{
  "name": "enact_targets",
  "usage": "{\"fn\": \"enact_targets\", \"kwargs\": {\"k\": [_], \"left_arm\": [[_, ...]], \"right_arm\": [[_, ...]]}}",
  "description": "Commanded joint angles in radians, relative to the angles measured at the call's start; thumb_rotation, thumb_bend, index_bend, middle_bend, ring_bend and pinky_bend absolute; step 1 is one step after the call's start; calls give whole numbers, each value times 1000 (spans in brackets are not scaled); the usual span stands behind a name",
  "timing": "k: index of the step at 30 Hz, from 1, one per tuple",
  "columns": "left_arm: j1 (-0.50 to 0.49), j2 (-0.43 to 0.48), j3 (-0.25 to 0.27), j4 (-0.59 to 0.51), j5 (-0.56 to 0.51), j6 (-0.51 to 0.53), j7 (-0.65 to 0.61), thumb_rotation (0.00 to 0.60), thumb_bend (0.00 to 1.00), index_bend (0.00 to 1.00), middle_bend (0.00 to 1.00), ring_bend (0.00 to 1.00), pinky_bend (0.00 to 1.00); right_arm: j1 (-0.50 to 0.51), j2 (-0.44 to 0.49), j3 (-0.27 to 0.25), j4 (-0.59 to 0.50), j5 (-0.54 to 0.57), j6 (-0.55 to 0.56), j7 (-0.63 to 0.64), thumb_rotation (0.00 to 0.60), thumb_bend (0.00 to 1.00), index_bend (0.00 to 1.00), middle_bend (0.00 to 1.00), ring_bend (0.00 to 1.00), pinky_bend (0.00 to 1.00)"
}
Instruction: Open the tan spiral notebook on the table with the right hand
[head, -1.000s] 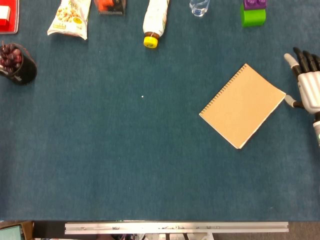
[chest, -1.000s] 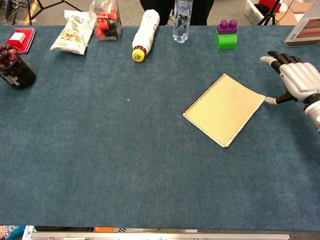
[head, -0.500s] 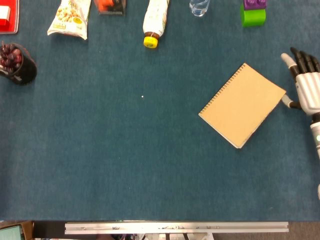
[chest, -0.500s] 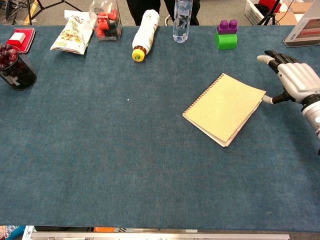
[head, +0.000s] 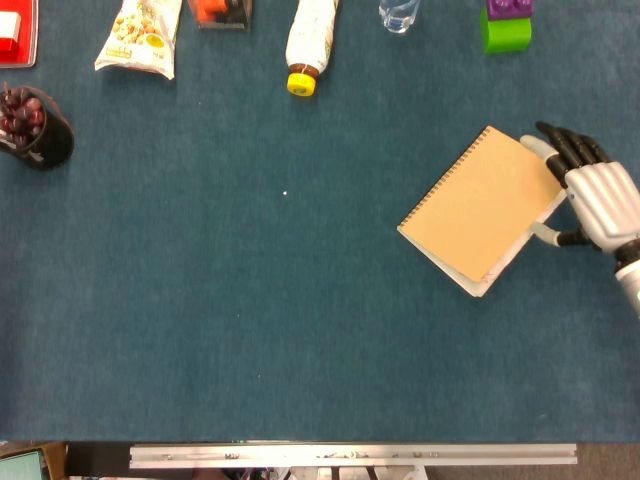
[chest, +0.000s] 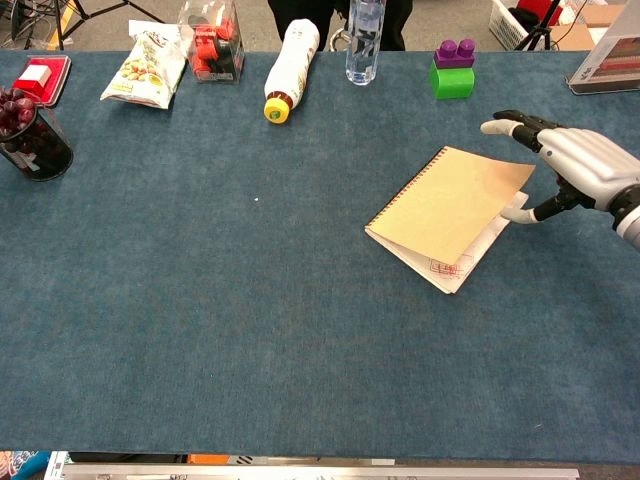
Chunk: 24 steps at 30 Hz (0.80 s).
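Observation:
The tan spiral notebook lies tilted at the right of the blue table, with its spiral along the upper left edge. Its cover is raised along the right edge, and a white page with red print shows beneath it. My right hand is at that right edge. Its thumb sits under the lifted cover, and its fingers reach over the far corner, so the cover's edge lies between them. The left hand appears in neither view.
Along the far edge stand a lying bottle with a yellow cap, a clear bottle, a green and purple block, a snack bag and a red-filled box. A dark cup of grapes is at the far left.
My right hand has moved left onto the notebook's right edge. The cover, flat a second ago, now stands lifted along that edge, baring the printed page below.

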Motion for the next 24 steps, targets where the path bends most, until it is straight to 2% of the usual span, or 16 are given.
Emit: {"fn": "enact_targets", "kwargs": {"k": [1, 9, 16, 21, 24], "left_arm": [[0, -1, 0, 0, 0, 0, 2, 600, 241, 475, 302, 246, 375], [-1, -1, 0, 1, -3, -2, 3, 600, 241, 475, 302, 246, 375], [-1, -1, -1, 2, -6, -4, 0, 600, 241, 475, 302, 246, 375], [-1, 0, -3, 3, -9, -4, -8, 600, 241, 475, 302, 246, 375], [-2, 0, -3, 3, -10, -7, -8, 600, 241, 475, 303, 246, 375]], "right_arm": [[3, 50, -8, -69, -3, -3, -44, 600, 157, 126, 36, 0, 102], [3, 68, -9, -102, -9, 14, -51, 600, 157, 126, 38, 0, 102], [31, 9, -13, -4, -53, 13, -37, 600, 161, 126, 51, 0, 102], [73, -39, -22, 93, -110, 1, -29, 600, 328, 126, 67, 0, 103], [106, -64, -25, 149, -134, -24, -27, 600, 497, 126, 76, 0, 103]]}}
